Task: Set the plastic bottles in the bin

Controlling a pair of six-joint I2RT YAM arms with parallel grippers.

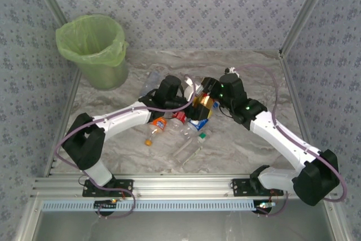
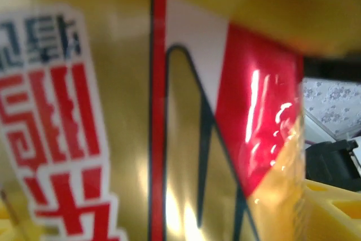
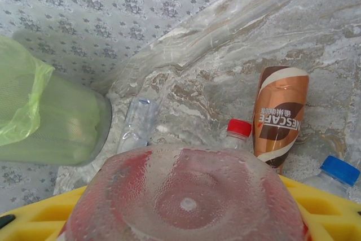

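Note:
A clear bottle with a gold and red label (image 1: 200,107) hangs between the two grippers over the middle of the table. My right gripper (image 1: 208,99) is shut on it, and its dimpled base (image 3: 186,201) sits between the yellow fingers (image 3: 333,207). My left gripper (image 1: 183,91) is close against the same bottle, whose label (image 2: 169,117) hides whether the jaws press on it. The light-green bin (image 1: 93,46) with its lime bag stands at the back left. More bottles lie under the grippers: one orange-labelled (image 1: 159,125), one clear (image 1: 189,148).
Past the held bottle lie a brown Nescafe bottle (image 3: 280,114), a red-capped bottle (image 3: 238,131), a blue-capped one (image 3: 338,172) and a clear label-less bottle (image 3: 138,119) near the bin (image 3: 51,122). Patterned walls close in the marble table (image 1: 254,71) at the back and sides.

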